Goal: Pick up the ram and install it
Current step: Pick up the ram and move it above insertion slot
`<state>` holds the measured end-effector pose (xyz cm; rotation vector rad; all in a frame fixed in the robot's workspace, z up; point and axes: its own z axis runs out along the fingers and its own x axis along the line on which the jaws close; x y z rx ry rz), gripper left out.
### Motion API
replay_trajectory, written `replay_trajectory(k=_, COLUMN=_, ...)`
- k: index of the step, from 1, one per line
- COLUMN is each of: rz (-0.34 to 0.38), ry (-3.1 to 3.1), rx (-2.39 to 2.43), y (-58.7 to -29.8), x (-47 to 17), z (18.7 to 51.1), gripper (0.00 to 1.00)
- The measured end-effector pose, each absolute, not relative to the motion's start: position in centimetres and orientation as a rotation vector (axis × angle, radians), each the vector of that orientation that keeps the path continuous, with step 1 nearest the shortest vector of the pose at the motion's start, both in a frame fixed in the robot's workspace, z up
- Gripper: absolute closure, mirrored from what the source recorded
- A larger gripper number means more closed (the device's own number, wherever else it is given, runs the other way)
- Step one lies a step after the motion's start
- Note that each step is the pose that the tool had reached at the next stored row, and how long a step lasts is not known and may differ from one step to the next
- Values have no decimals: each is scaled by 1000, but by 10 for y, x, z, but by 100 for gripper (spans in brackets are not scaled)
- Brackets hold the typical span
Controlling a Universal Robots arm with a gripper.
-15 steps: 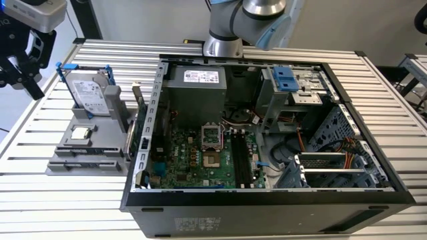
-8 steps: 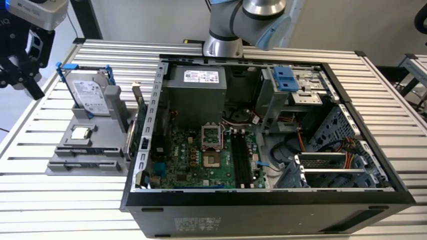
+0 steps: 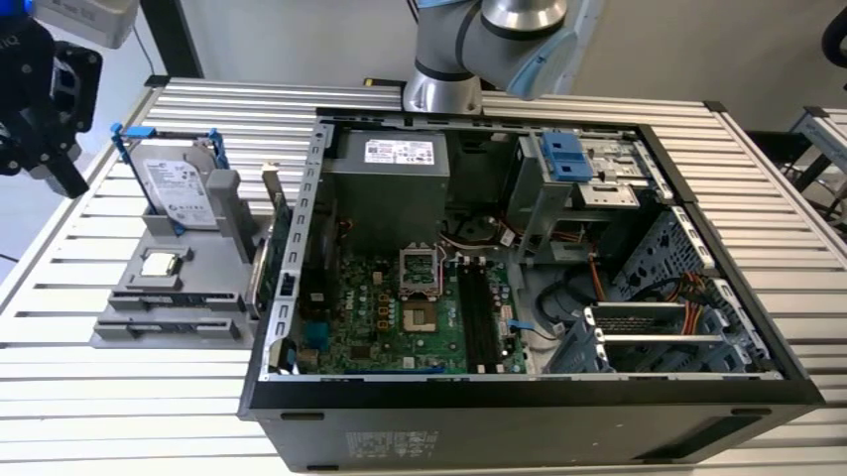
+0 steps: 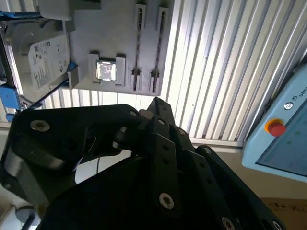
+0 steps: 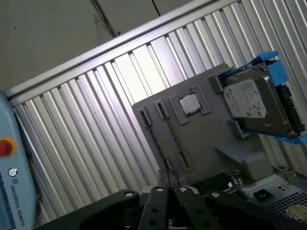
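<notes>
A thin green board (image 3: 280, 236) stands on edge between the grey holder (image 3: 133, 297) and the case wall; it looks like an expansion card. My black gripper (image 3: 61, 177) hangs at the exterior view's left edge, above the slatted table and well left of that board. Its tips (image 5: 166, 176) sit pressed together with nothing between them, above the holder's narrow slots (image 5: 152, 114). In the second wrist view the gripper (image 4: 156, 102) points toward the holder (image 4: 105, 28). The open computer case (image 3: 530, 397) shows the motherboard's long black memory slots (image 3: 479, 317).
A silver hard drive with blue brackets (image 3: 179, 183) stands in the holder, and a small square processor (image 3: 161, 264) lies in front of it. The arm's base (image 3: 443, 89) rises behind the case. A pendant with a red button (image 4: 276, 128) lies beside the table.
</notes>
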<state>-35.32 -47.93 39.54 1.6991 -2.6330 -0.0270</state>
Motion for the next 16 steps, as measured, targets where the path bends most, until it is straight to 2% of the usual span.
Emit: replay_trajectory(k=16, rz=-21, ry=-2378, rx=2046, y=-479, x=-353, z=395, gripper=100)
